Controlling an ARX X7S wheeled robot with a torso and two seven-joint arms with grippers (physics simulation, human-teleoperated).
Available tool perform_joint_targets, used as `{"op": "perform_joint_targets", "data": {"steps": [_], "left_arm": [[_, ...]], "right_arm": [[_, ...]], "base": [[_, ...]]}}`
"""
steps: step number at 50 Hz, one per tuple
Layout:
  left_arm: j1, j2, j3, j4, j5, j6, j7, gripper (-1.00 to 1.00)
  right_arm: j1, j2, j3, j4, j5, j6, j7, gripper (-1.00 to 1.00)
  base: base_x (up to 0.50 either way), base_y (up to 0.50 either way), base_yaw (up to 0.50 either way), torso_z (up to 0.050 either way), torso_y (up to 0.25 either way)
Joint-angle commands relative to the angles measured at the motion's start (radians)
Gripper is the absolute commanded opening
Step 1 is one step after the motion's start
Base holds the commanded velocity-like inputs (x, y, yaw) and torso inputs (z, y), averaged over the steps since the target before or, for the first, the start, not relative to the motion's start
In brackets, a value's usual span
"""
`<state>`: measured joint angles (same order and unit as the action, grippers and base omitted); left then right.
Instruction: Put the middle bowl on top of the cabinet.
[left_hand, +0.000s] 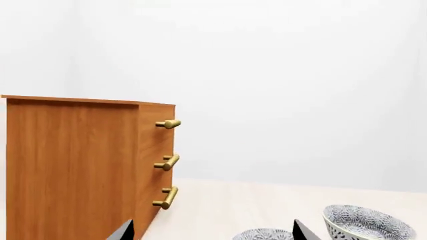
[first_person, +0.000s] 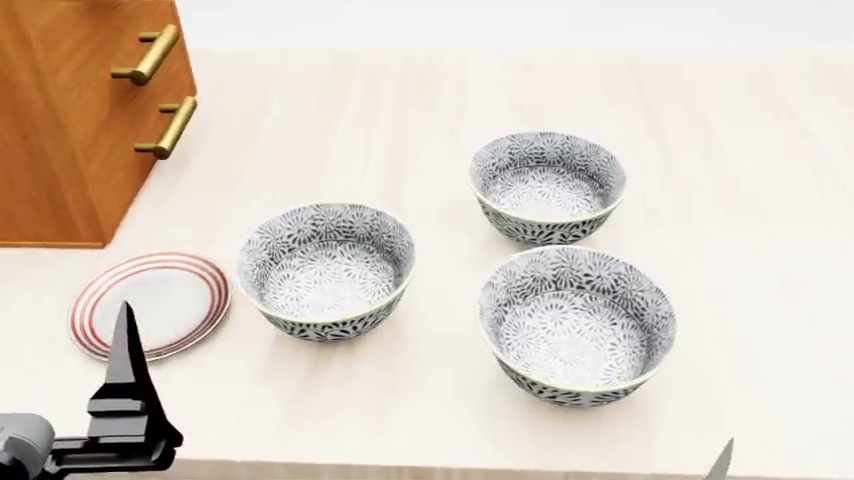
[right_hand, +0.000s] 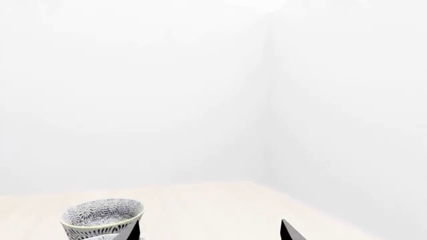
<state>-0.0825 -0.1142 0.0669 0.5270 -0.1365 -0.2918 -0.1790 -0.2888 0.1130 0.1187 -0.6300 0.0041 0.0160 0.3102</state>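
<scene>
Three patterned bowls on table (first_person: 747, 130), none lifted; task not begun. Middle bowl (first_person: 549, 187) stands between its neighbours, well apart from cabinet (first_person: 60, 120) at far left. Left gripper (left_hand: 210, 231) and right gripper (right_hand: 207, 232): jaws apart, empty. Plate (first_person: 150, 303) beside cabinet foot; open tabletop between bowls and cabinet.

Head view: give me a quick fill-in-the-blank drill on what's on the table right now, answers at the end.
1. The number of patterned bowls on the table is ____.
2. The flat dish with red rim rings beside the cabinet is a ____.
3. The left gripper hangs with its jaws ____ and holds nothing.
4. The handles on the cabinet are the colour of ____.

Missing words: three; plate; open; brass
</scene>
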Motion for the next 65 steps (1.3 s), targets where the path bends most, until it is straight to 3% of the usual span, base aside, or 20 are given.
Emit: {"op": "perform_joint_targets", "data": {"steps": [1, 22, 51, 65], "left_arm": [[-0.004, -0.015, 0.022, 0.008, 0.006, 0.004, -0.019, 1.00], [-0.012, -0.036, 0.019, 0.025, -0.028, -0.002, -0.037, 1.00], [-0.015, -0.053, 0.043, 0.018, -0.045, -0.004, -0.064, 1.00], [-0.018, -0.063, 0.044, 0.023, -0.058, -0.007, -0.076, 1.00]], "right_arm": [[-0.035, 0.012, 0.017, -0.052, 0.025, -0.023, 0.031, 1.00], [-0.039, 0.034, -0.001, -0.078, 0.002, -0.011, 0.064, 1.00], [-0.048, 0.052, 0.002, -0.089, 0.032, -0.016, 0.101, 1.00], [-0.065, 0.063, 0.003, -0.100, 0.034, -0.031, 0.116, 1.00]], "base": [[0.00, 0.00, 0.00, 0.000, 0.000], [0.00, 0.40, 0.00, 0.000, 0.000], [0.00, 0.05, 0.00, 0.000, 0.000], [0.49, 0.00, 0.00, 0.000, 0.000]]}}
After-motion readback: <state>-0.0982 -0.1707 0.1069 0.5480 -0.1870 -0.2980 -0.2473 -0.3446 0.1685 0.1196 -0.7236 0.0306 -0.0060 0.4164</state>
